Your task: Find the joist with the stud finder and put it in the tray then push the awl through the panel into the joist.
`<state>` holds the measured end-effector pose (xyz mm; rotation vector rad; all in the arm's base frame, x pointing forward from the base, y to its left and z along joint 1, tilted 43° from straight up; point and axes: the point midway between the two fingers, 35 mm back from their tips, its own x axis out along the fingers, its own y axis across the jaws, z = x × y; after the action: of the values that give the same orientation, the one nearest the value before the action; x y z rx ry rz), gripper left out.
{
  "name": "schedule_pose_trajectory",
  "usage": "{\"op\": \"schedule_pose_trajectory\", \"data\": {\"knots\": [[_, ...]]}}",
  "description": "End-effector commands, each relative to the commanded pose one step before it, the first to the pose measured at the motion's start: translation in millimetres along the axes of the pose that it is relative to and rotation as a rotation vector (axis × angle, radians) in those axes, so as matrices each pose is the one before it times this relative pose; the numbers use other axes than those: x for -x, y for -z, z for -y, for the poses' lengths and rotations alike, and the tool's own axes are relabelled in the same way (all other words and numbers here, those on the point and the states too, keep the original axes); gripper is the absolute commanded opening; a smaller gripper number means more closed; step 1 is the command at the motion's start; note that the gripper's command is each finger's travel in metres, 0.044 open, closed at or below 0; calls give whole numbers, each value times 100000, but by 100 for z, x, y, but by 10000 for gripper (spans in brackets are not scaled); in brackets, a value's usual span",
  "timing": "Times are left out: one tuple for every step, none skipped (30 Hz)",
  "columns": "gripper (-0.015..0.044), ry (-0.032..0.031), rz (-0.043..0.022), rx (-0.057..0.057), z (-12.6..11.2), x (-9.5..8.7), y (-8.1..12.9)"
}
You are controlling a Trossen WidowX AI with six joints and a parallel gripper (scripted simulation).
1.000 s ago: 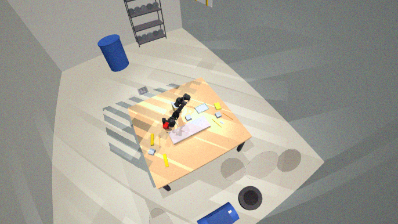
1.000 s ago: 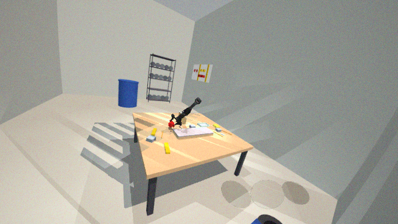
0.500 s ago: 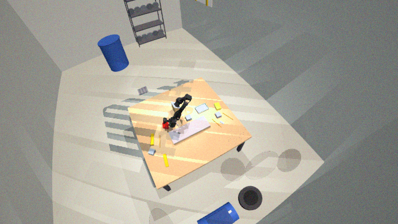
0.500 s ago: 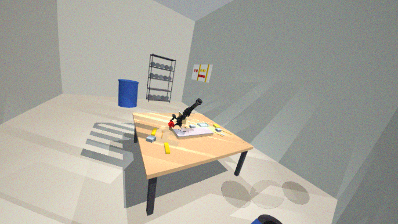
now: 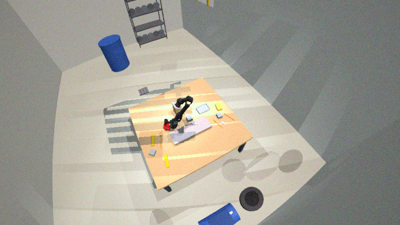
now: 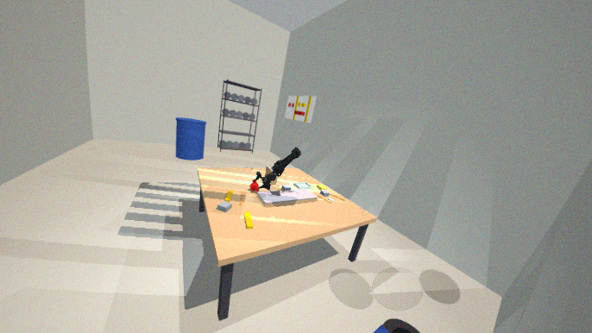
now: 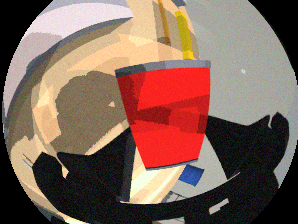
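My gripper is shut on the red stud finder. It holds the stud finder just above the table, off the left end of the pale floor panel. The wrist view shows the red body between the two black fingers. The light tray lies behind the panel, near the arm's base. Two thin orange sticks lie right of the panel; I cannot tell which one is the awl.
Small grey blocks, a yellow block and yellow bars lie on the wooden table. Blue barrels and a shelf rack stand on the floor, away from the table.
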<state>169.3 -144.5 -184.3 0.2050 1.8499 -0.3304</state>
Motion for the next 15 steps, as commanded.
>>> {"op": "schedule_pose_trajectory", "data": {"knots": [[0, 88, 53, -222, -382, -348, -29], [0, -100, -49, 191, -104, -68, -3], [0, -114, -59, 225, -63, -29, 2], [26, -124, -90, 276, 165, 172, 26], [52, 0, 0, 0, 0, 0, 0], [79, 0, 0, 0, 0, 0, 0], [105, 0, 0, 0, 0, 0, 0], [131, 0, 0, 0, 0, 0, 0], [158, 0, 0, 0, 0, 0, 0], [184, 0, 0, 0, 0, 0, 0], [210, 0, 0, 0, 0, 0, 0], [236, 0, 0, 0, 0, 0, 0], [263, 0, 0, 0, 0, 0, 0], [289, 0, 0, 0, 0, 0, 0], [315, 0, 0, 0, 0, 0, 0]]}}
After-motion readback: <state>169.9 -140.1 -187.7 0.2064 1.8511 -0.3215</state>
